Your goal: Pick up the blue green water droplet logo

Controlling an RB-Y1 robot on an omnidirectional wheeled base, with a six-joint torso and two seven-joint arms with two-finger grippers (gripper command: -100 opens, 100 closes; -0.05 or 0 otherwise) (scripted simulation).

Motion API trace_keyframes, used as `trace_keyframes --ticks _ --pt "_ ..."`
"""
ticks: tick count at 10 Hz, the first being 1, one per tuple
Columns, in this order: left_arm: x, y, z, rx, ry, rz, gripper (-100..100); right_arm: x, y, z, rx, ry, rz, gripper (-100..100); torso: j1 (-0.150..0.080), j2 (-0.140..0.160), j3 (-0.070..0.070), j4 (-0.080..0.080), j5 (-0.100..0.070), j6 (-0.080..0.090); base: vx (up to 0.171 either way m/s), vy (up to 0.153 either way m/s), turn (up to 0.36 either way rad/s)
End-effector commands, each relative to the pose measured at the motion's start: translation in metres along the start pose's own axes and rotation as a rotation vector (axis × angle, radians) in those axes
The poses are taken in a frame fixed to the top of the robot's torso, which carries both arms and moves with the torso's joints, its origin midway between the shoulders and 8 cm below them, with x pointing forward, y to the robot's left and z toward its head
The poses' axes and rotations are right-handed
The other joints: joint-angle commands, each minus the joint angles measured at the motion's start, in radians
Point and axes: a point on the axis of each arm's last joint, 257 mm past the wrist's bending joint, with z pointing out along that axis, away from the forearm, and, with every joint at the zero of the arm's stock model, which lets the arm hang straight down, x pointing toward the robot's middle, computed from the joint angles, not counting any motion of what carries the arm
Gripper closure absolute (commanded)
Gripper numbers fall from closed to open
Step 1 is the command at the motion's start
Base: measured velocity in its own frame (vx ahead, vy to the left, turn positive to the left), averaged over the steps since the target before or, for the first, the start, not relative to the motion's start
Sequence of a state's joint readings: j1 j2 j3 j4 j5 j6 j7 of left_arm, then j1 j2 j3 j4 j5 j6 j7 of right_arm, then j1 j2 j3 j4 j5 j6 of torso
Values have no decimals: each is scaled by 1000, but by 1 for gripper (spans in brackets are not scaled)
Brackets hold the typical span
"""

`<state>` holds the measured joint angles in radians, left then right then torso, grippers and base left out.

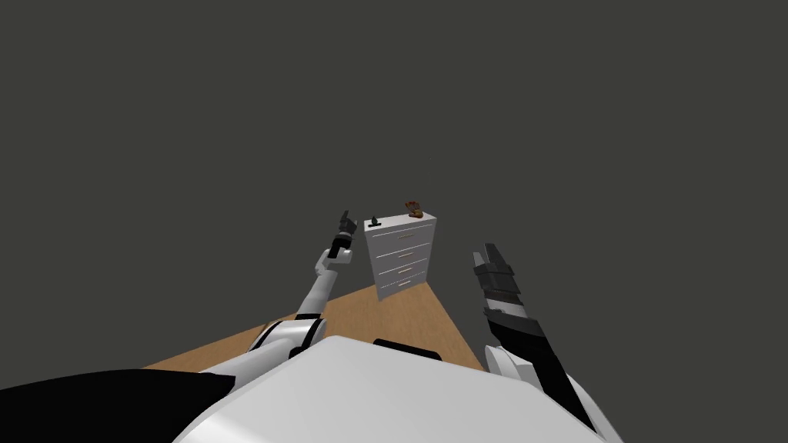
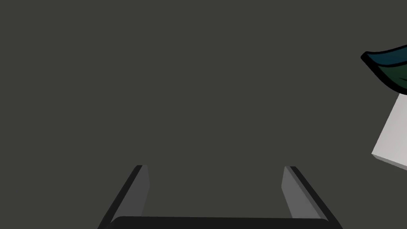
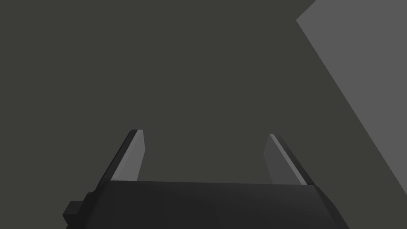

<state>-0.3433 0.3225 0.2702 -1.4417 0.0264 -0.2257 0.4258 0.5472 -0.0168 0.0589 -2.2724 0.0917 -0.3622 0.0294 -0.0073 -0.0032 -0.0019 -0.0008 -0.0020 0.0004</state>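
1. You find the droplet logo (image 1: 375, 222) near the centre of the head view, on a corner of the white dresser (image 1: 402, 258).
2. Your left gripper (image 1: 344, 221) is just left of it, with jaws wide apart and empty; the logo lies outside them, beyond one finger.
3. Your right gripper (image 1: 489, 254), at lower right, is also spread and holds nothing.

The left arm (image 1: 315, 288) stretches forward, wrist tipped up, jaws spread wide. The right arm (image 1: 517, 323) is raised nearer the body, jaws likewise apart.

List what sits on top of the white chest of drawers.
On top of the chest of drawers: a blue-green droplet logo at one corner and a small brown object at another, too small to identify. The shut drawers hide their contents.
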Motion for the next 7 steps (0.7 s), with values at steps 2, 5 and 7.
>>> trace_keyframes --ticks 2,5,7 --pt "-14 9 13 -27 -38 -24 -100 0 0 0 0 0 0 0 -1 1 0 0 0 0 -25 -115 83" --pt "-33 13 33 -49 -94 -75 -100 0 0 0 0 0 0 0 1 0 0 0 0 0 -4 -107 80" --pt "-42 18 42 -66 -125 -104 -100 0 0 0 0 0 0 0 1 0 0 0 0 0 -9 -108 71"
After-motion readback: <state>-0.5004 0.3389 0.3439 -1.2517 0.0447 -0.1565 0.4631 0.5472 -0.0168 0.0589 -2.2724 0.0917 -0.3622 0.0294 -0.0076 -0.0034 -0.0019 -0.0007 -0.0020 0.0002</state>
